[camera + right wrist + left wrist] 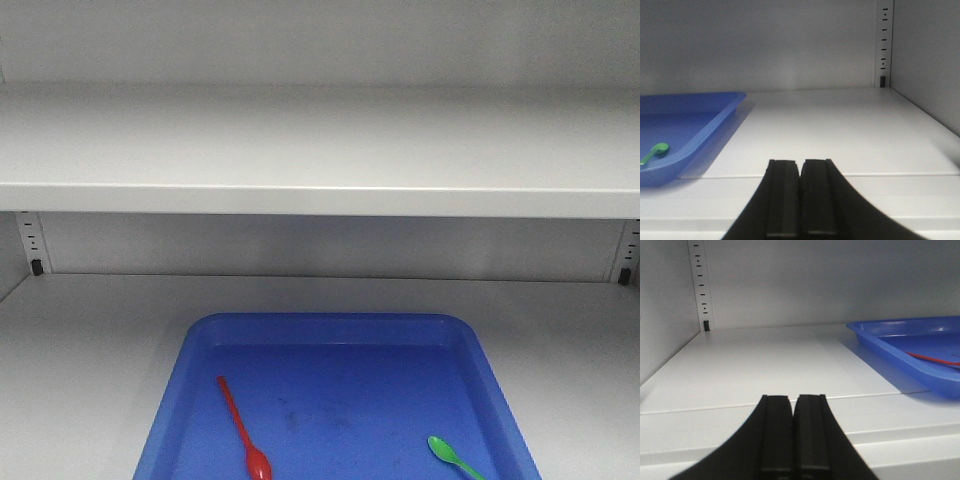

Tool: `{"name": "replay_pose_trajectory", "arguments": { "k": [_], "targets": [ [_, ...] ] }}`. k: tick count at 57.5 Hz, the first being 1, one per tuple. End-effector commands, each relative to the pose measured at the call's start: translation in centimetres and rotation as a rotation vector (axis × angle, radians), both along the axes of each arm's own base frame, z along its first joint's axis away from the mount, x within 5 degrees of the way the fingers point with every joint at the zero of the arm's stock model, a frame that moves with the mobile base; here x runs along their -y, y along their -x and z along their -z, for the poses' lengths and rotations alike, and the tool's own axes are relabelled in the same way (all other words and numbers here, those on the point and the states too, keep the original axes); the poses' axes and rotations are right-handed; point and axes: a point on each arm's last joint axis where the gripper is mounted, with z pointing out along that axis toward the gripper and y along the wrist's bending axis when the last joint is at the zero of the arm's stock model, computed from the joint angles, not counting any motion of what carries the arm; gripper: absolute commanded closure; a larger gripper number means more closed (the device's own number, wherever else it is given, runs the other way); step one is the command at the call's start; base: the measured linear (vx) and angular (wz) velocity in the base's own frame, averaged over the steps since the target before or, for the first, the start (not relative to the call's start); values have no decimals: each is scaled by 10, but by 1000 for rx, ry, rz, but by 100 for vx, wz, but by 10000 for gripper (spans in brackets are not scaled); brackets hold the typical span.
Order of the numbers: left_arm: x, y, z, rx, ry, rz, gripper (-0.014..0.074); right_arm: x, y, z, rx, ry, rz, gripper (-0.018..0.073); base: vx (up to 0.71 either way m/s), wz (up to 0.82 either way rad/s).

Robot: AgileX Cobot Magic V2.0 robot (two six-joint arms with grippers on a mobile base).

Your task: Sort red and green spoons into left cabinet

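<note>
A red spoon (243, 432) lies in the blue tray (330, 330) left of middle, bowl toward the front. A green spoon (452, 456) lies at the tray's front right; its bowl also shows in the right wrist view as the green spoon (654, 152). The red spoon (935, 359) handle shows in the left wrist view. The tray sits on the lower shelf of the pale grey cabinet (90, 330). My left gripper (792, 399) is shut and empty, left of the tray. On the tray's right, my right gripper (800, 162) is likewise shut with nothing in it.
An upper grey shelf (320, 190) spans the cabinet above the tray. Perforated peg strips (701, 285) (884, 45) run up the back corners. The shelf front edge (900, 440) lies under both grippers.
</note>
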Motion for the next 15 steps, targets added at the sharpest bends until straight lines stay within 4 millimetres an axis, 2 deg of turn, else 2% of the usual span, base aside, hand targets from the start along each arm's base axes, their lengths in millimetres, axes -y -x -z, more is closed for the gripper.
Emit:
{"name": "replay_pose_trajectory", "arguments": {
  "k": [1,15],
  "targets": [
    [0,-1,-1,54,11,-6,600,0,1,-5,82,6,5,564,0,0],
    [0,-1,-1,54,11,-6,600,0,1,-5,82,7,5,564,0,0]
  ]
}}
